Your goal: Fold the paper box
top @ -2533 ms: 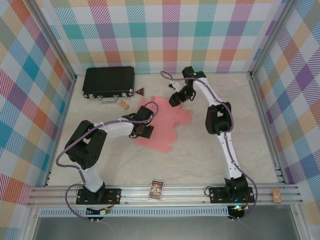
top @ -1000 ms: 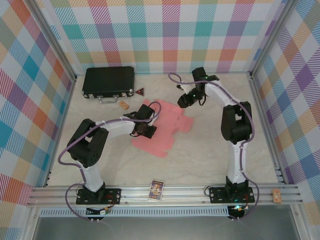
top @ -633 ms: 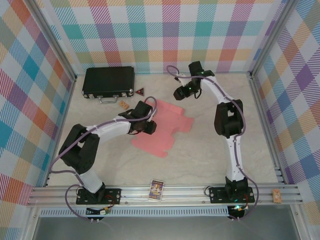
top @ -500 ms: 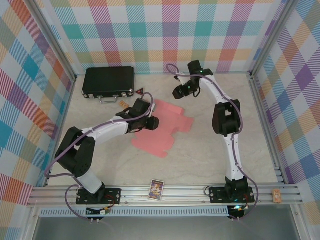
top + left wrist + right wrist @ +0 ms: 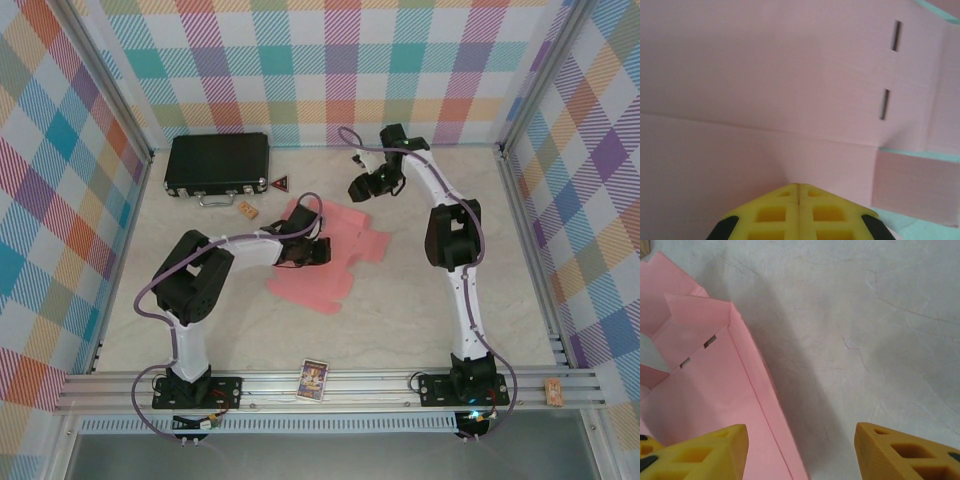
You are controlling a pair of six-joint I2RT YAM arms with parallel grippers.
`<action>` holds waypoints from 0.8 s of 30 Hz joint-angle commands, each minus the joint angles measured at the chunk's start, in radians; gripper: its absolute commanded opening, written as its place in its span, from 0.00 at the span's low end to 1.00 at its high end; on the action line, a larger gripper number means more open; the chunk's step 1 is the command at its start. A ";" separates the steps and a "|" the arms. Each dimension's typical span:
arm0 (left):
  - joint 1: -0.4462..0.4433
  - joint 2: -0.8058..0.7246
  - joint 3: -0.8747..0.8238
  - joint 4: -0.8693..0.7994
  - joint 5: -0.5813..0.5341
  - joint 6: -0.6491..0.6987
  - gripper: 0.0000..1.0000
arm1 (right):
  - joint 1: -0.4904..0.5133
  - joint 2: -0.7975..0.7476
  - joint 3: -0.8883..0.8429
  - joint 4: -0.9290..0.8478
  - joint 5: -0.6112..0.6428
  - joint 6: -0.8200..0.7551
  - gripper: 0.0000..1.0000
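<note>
The paper box is a flat salmon-pink die-cut sheet [image 5: 322, 283] lying mid-table, with tabs along its right side. My left gripper [image 5: 318, 250] rests on the sheet's middle. In the left wrist view its yellow fingertips [image 5: 799, 186] are shut together, pressing down on the pink card [image 5: 765, 75] near a crease, with two slots [image 5: 884, 104] further off. My right gripper [image 5: 360, 188] hangs open over the sheet's far edge. In the right wrist view one finger [image 5: 705, 450] is over the card [image 5: 700, 390], the other over bare table, and one flap [image 5: 695, 310] stands raised.
A black hard case [image 5: 217, 162] lies at the back left, with a red triangle [image 5: 281, 183] and a small wooden block [image 5: 247, 209] beside it. A printed card [image 5: 314, 379] leans on the front rail. Checked walls enclose the table.
My left gripper has slid to the right across the sheet, and the sheet has shifted slightly with it. My right gripper has lifted off the sheet's far edge and hovers behind it.
</note>
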 commanded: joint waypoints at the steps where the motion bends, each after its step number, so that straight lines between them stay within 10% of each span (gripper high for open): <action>1: -0.032 0.037 0.005 -0.048 0.073 0.048 0.00 | -0.016 0.018 0.004 -0.061 -0.014 -0.031 0.59; 24: -0.068 0.059 -0.013 -0.097 0.183 0.138 0.00 | 0.000 0.094 0.052 -0.234 -0.121 -0.198 0.60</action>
